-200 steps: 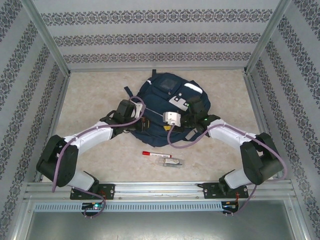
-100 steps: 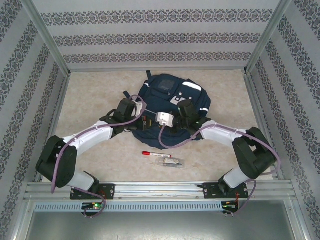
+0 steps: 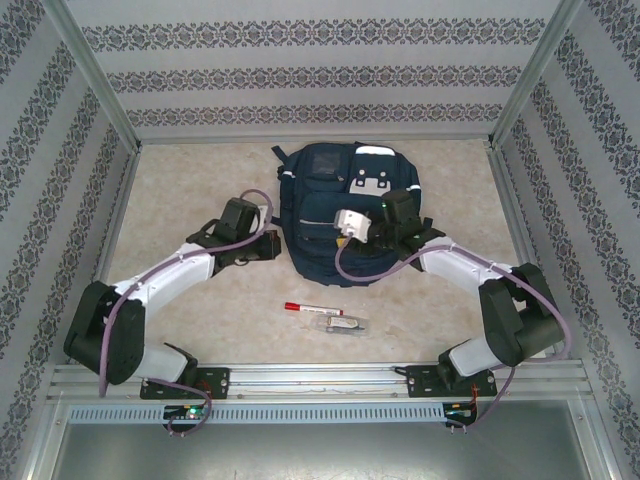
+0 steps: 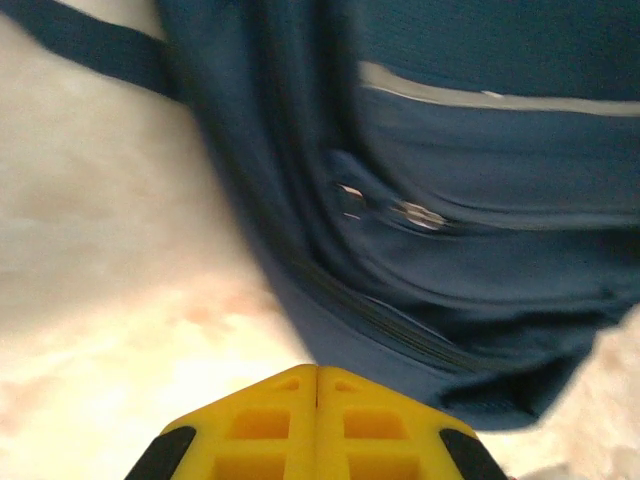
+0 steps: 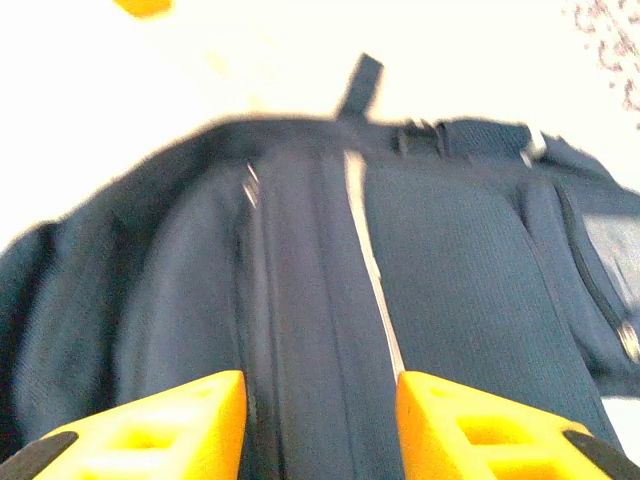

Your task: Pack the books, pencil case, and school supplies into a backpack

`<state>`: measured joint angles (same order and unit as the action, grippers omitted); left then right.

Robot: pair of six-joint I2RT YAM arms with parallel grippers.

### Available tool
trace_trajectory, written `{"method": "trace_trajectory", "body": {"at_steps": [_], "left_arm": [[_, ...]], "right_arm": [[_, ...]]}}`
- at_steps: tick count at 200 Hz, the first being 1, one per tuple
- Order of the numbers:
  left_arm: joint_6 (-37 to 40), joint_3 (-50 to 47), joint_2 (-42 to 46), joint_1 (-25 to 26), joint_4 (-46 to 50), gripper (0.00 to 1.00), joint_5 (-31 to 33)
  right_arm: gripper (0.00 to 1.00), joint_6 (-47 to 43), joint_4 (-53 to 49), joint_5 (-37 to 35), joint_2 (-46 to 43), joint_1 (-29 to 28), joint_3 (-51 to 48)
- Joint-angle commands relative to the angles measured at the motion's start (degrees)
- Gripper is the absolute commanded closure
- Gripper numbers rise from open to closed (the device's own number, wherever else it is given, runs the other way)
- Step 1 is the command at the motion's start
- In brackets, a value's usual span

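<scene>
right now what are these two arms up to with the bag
A large navy-blue fabric backpack lies on the beige table. The right hand is open over its front; the left hand is shut, just off its lower left edge. A slim white marker with a red cap and a small clear-wrapped item lie unpacked nearer the arms' bases.

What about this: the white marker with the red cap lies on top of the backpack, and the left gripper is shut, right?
Not quite. The top external view shows the marker lying on the table, apart from the backpack, on its near side. The left gripper is shut.
</scene>
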<state>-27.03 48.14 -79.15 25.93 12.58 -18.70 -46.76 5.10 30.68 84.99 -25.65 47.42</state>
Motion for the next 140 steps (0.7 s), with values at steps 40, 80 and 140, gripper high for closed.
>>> {"method": "trace_trajectory", "body": {"at_steps": [40,80,140], "left_arm": [[5.3,0.7,2.8,1.6,-0.8,0.56,3.3],[8.3,1.4,2.4,-1.6,-1.1,0.41,4.4],[5.0,-6.5,2.1,-9.4,-25.6,0.31,-23.9]], "right_arm": [[0.57,-1.2,-1.4,-4.3,7.1,-6.1,8.1],[0.57,-3.9,-6.5,-9.9,11.7,-7.8,9.9],[1.00,-4.7,-11.6,-16.1,12.0,-7.3,11.6]]}}
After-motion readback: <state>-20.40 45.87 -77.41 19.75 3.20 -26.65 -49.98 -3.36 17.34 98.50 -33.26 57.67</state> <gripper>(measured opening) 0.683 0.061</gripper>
